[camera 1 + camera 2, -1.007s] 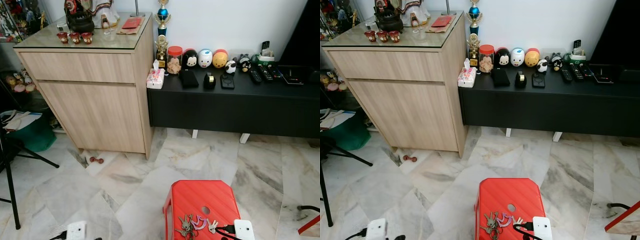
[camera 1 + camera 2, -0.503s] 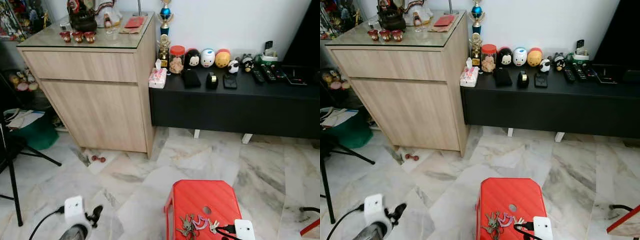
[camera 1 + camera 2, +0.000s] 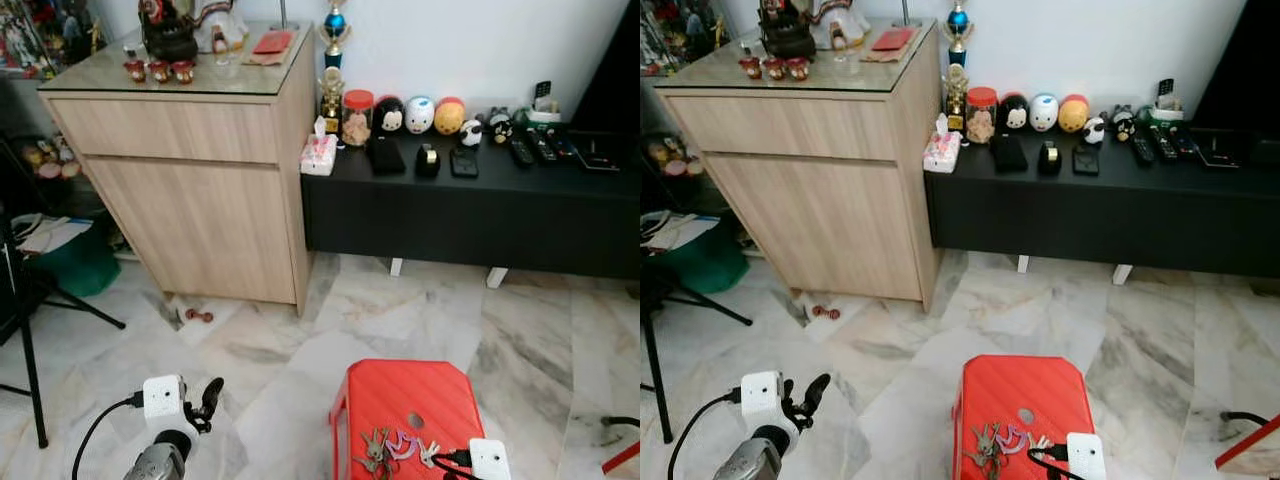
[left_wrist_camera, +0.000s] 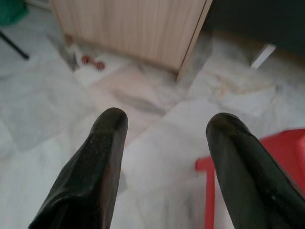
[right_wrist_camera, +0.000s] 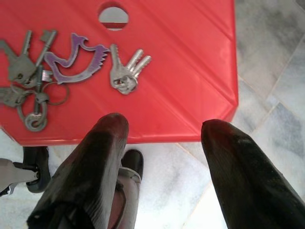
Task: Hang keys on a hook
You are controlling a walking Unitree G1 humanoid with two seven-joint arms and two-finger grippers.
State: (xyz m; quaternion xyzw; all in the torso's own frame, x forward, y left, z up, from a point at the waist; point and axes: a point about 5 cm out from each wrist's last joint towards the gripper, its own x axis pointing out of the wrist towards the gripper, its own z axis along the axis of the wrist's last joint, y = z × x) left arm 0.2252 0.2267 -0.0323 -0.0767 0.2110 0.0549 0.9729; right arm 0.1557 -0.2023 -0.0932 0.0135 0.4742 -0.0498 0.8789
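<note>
Keys: one bunch of keys (image 5: 43, 78) lies on the top of the red stool (image 3: 400, 395), near its front edge, below the round hole (image 5: 113, 15) in the seat. I count about six keys, with a purple charm (image 5: 76, 59) among them; three small ones sit a little apart on their own ring, the rest overlap and I cannot count them for sure.
Left pincer: my left pincer (image 4: 164, 143) is high over the marble floor (image 3: 560, 330), to the left of the stool; its two fingers are well apart and hold nothing.
Right pincer: my right pincer (image 5: 162, 138) hangs just past the front edge of the stool, near the keys but not touching them; its two fingers are apart, nothing between them. From my head I see only its white wrist block (image 3: 488, 458), cut by the picture edge.
Wooden cabinet: one cabinet (image 3: 200, 170) stands at the wall, with three small red cups (image 3: 158, 71) on its glass top; some other things there are cut off.
Black counter: one low counter (image 3: 470, 200) beside the cabinet carries three round character figures (image 3: 420, 114), a jar (image 3: 357, 117) and several remotes (image 3: 535, 148), too small to count.
Floor: one small red object (image 3: 197, 316) lies in front of the cabinet; I cannot tell what it is.
</note>
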